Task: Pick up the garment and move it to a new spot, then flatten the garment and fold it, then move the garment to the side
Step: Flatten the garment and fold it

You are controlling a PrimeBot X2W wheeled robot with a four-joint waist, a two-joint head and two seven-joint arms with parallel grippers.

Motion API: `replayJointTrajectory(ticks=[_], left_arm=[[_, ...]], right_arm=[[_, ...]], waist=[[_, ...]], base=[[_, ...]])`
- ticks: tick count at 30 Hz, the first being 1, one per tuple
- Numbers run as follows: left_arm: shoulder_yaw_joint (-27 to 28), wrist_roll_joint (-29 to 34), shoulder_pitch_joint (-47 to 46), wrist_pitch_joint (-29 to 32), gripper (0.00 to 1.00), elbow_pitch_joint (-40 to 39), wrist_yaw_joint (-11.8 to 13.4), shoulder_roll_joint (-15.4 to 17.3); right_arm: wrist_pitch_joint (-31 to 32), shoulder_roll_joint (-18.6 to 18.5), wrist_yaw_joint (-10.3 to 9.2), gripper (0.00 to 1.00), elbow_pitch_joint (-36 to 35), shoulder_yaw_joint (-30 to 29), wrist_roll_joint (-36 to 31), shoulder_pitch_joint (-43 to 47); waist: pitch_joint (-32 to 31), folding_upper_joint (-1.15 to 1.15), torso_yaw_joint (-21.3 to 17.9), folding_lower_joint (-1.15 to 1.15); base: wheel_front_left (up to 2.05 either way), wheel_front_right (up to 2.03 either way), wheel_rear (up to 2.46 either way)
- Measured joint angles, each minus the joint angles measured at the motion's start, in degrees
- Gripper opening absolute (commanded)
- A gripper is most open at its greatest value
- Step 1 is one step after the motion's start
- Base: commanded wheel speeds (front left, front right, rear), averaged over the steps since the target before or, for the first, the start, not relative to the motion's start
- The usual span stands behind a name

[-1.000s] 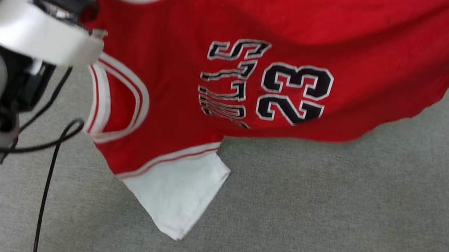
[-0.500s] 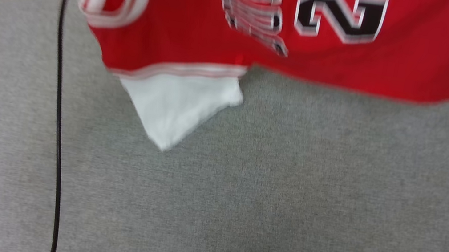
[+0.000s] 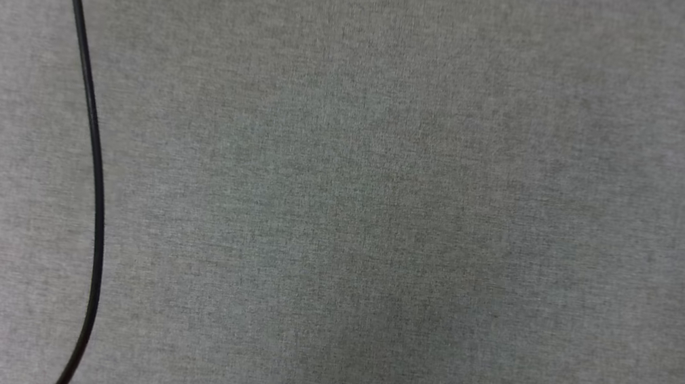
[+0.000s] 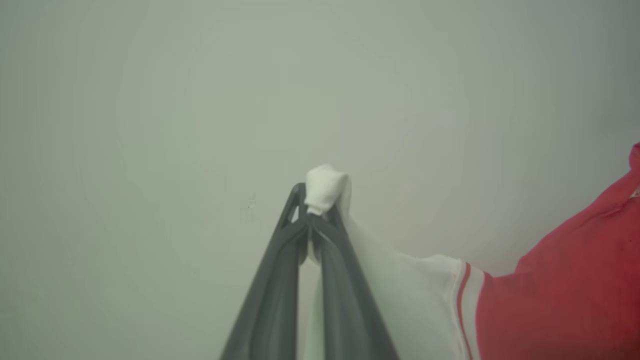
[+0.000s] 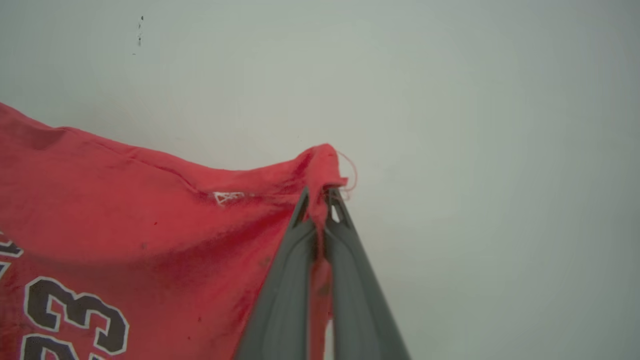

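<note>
The garment [image 5: 125, 225] is a red jersey with black white-outlined numerals, hanging in the air in front of a pale wall. My right gripper [image 5: 320, 197] is shut on a bunched red corner of it. In the left wrist view my left gripper [image 4: 314, 200] is shut on the tip of a white sleeve of the garment [image 4: 550, 305], and the red body with striped trim stretches away to the right.
A grey fabric surface [image 3: 412, 230] spreads across the head view. A thin black cable [image 3: 94, 132] curves down its left side. Behind both grippers stands a plain pale wall [image 4: 200, 100].
The head view has shifted: the garment and the left arm slid upward and out of the picture, leaving the grey surface and the cable. Whether the garment itself rose I cannot tell.
</note>
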Motion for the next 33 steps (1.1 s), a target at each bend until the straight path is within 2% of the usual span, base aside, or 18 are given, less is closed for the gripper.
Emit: replayJointTrajectory(ticks=[2, 8, 16, 20, 21, 24, 28, 33], left_arm=[[-0.7, -0.1, -2.4, -0.4, 0.00, 2.6, -0.3, -0.1], [-2.7, -1.4, -4.5, -2.8, 0.00, 9.0, -0.7, -0.6], [-5.4, -4.8, 1.2, -5.0, 0.00, 12.1, -1.0, -0.6], [-6.1, -6.7, 7.4, -5.2, 0.00, 10.9, -1.0, 0.0], [-5.8, -8.1, 13.3, -5.3, 0.00, 8.8, -1.0, 0.6], [-4.6, -8.4, 19.1, -5.3, 0.00, 5.9, -1.0, 1.5], [-3.3, -9.0, 29.7, -5.3, 0.00, 1.8, -0.1, 1.5], [-1.4, -10.1, 44.0, -5.4, 0.00, -5.3, 2.5, 1.4]], right_arm=[[-1.6, 0.1, 0.02, 0.00, 2.3, 1.7, -1.3, -2.4], [-4.7, 1.5, 0.01, 0.00, 9.9, 3.7, 0.4, -6.2], [-9.3, 1.9, 0.01, 0.00, 16.3, 9.3, 4.6, -2.9], [-11.4, 2.1, 0.01, 0.00, 17.7, 12.9, 7.7, 2.4], [-13.1, 2.3, 0.01, 0.00, 17.7, 15.0, 10.8, 6.7], [-14.5, 2.1, 0.01, 0.00, 16.8, 17.3, 13.4, 11.1], [-15.7, 1.0, 0.01, 0.00, 14.9, 19.8, 17.2, 18.1], [-17.6, -0.3, 0.01, 0.00, 12.1, 22.5, 21.3, 27.4]], waist=[[1.0, 0.00, 0.0, 0.00], [3.4, 0.00, 0.3, 0.00], [3.6, 0.00, 0.7, 0.00], [2.6, 0.00, 0.8, -0.01], [1.8, 0.00, 1.1, -0.01], [0.7, 0.00, 1.2, -0.01], [-1.3, 0.00, 1.4, -0.02], [-4.8, 0.00, 1.7, -0.02]], base=[[0.00, 0.00, 0.00], [0.00, 0.00, 0.00], [0.00, 0.00, 0.00], [0.00, 0.00, 0.00], [0.00, 0.00, 0.00], [0.00, 0.00, 0.00], [0.00, 0.00, 0.00], [0.00, 0.00, 0.00]])
